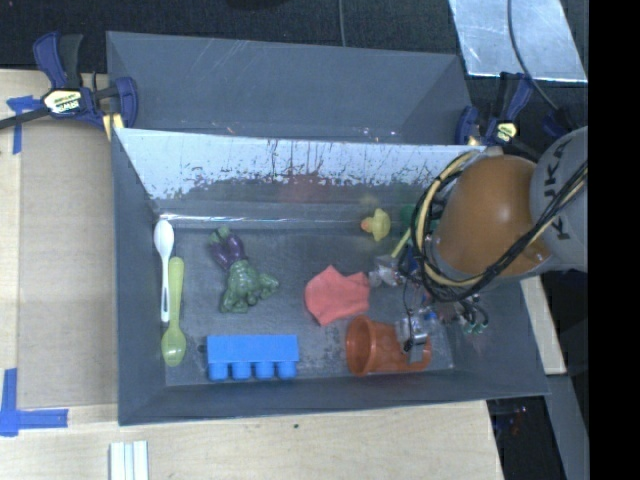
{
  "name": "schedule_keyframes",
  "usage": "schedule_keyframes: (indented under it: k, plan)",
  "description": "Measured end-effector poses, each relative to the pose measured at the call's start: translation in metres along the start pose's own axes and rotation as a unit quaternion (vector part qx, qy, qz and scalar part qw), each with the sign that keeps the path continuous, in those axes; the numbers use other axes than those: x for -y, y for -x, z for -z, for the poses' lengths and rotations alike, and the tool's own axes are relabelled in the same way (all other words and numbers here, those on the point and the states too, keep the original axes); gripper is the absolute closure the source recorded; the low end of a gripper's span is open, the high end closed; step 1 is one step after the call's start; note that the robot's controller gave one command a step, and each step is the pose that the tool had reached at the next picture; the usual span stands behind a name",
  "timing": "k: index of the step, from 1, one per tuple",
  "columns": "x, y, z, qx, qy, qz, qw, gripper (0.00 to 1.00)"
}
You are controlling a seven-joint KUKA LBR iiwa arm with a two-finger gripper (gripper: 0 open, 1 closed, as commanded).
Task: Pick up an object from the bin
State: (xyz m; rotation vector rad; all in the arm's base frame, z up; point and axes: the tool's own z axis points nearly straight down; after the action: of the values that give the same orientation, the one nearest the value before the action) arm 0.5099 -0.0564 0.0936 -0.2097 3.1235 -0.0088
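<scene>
Jaws are hanging low in the near right corner of the bin [300, 98], at the tip of the arm [490, 223] that is reaching in from the right. They are sitting right over the right end of an orange-brown cup [368, 348]. Whether they are parted or closed cannot be told, since cables and wrist parts are crowding them, and nothing is showing clearly between them.

Judging by this, the pick is standing at its approach stage. The cup is lying on the bin floor, not yet lifted, so closing on it, raising it and clearing the rim all appear to be waiting.

The cup is looking like a small plastic tumbler tipped on its side, its mouth pointing left and its rim nearly touching a pink lump [335, 293] just behind it. Its rounded wall is probably going to roll if it is nudged off centre.

Elsewhere, a blue block [253, 356] is lying along the near wall to the cup's left. A green figure [245, 286] is sprawling mid-floor, and a green spoon [174, 313] and a white spoon [164, 258] are lying together by the left wall. A small yellow toy [376, 225] is sitting near the far wall, well apart from the cup.
</scene>
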Motion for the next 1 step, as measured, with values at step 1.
schedule_keyframes:
  k: [1]
  plan:
    - [-0.0165, -0.0033, -0.005, 0.0026, -0.002, -0.102, 0.9948, 0.0]
